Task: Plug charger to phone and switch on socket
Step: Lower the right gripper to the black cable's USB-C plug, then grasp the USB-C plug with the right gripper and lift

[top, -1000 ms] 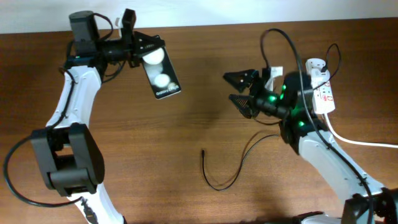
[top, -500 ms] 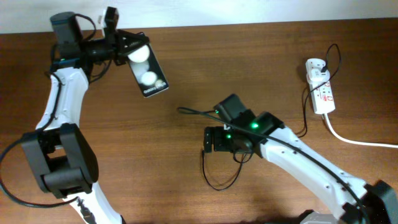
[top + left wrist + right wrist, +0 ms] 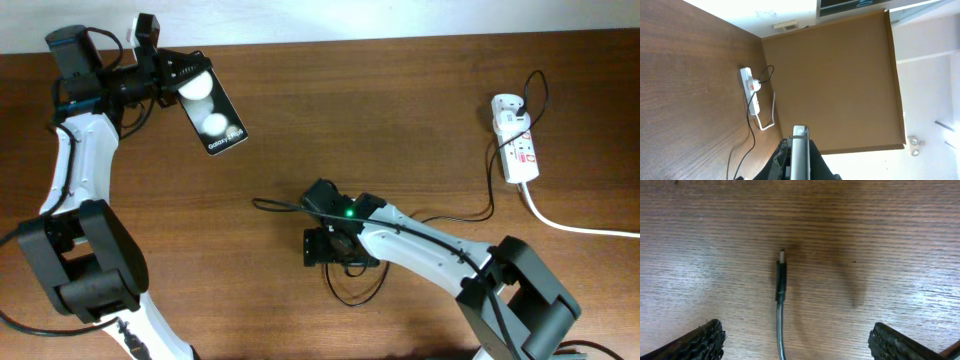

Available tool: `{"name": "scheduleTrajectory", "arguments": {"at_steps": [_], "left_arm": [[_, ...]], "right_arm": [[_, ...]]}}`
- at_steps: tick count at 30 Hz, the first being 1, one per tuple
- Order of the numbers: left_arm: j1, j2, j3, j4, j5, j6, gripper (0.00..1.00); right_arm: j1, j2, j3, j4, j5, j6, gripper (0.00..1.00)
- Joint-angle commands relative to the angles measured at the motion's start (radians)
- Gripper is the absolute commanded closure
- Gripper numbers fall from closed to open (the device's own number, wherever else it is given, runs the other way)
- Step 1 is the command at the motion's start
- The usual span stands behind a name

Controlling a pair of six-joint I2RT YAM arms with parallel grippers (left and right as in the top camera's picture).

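Phone (image 3: 208, 112) hangs pinched in the left gripper (image 3: 168, 78) over the table's (image 3: 420, 120) far-left corner, seemingly awaiting plugging, while the empty, wide-open right gripper (image 3: 800, 341) straddles the charger (image 3: 781, 277) tip.

Overhead looks straight down on the whole table (image 3: 400, 120). Left wrist looks sideways across it to the far socket (image 3: 750, 92), also seen overhead. Right wrist looks down, close on the charger (image 3: 781, 280) tip.

so the right gripper (image 3: 327, 247) swung away from the socket (image 3: 515, 140) over to the charger (image 3: 781, 280) tip, and the left gripper (image 3: 172, 74) dragged the phone (image 3: 210, 115) further left
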Motion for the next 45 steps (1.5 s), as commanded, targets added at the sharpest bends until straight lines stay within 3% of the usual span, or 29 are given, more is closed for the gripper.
{"name": "scheduleTrajectory", "arguments": {"at_steps": [1, 6, 13, 15, 20, 28, 29, 32, 36, 37, 39, 42, 43, 45], "left_arm": [[0.002, -0.026, 0.012, 0.005, 0.044, 0.012, 1.0], [0.002, -0.027, 0.012, 0.006, 0.053, 0.012, 1.0], [0.003, -0.026, 0.012, 0.006, 0.053, 0.012, 1.0], [0.003, -0.026, 0.012, 0.006, 0.053, 0.012, 1.0], [0.007, -0.026, 0.012, 0.006, 0.053, 0.012, 1.0], [0.035, -0.027, 0.012, 0.006, 0.057, 0.012, 1.0], [0.035, -0.026, 0.012, 0.006, 0.057, 0.012, 1.0], [0.035, -0.027, 0.012, 0.006, 0.058, 0.012, 1.0], [0.035, -0.026, 0.012, 0.006, 0.057, 0.012, 1.0], [0.035, -0.026, 0.012, 0.005, 0.057, 0.012, 1.0], [0.035, -0.026, 0.012, 0.005, 0.057, 0.011, 1.0], [0.035, -0.026, 0.012, 0.005, 0.057, 0.011, 1.0], [0.035, -0.026, 0.012, 0.005, 0.057, 0.011, 1.0], [0.035, -0.027, 0.012, 0.005, 0.057, 0.012, 1.0]], "right_arm": [[0.026, 0.037, 0.01, 0.037, 0.031, 0.019, 0.1], [0.027, 0.067, 0.01, 0.071, 0.051, 0.023, 0.24], [0.027, 0.084, 0.01, 0.079, 0.074, 0.071, 0.78], [0.027, 0.084, 0.01, 0.078, 0.075, 0.071, 0.85], [0.027, 0.089, 0.01, 0.082, 0.095, 0.083, 0.87], [0.027, 0.089, 0.01, 0.124, 0.118, 0.109, 0.78], [0.027, 0.089, 0.01, 0.124, 0.117, 0.109, 0.78], [0.027, 0.089, 0.01, 0.121, 0.112, 0.108, 0.95], [0.027, 0.089, 0.01, 0.108, 0.087, 0.108, 0.96], [0.027, 0.089, 0.01, 0.106, 0.087, 0.108, 0.94], [0.027, 0.089, 0.01, 0.089, 0.087, 0.108, 0.79], [0.027, 0.089, 0.01, 0.088, 0.09, 0.108, 0.72], [0.027, 0.089, 0.01, 0.088, 0.09, 0.108, 0.73], [0.027, 0.089, 0.01, 0.088, 0.09, 0.108, 0.85]]}}
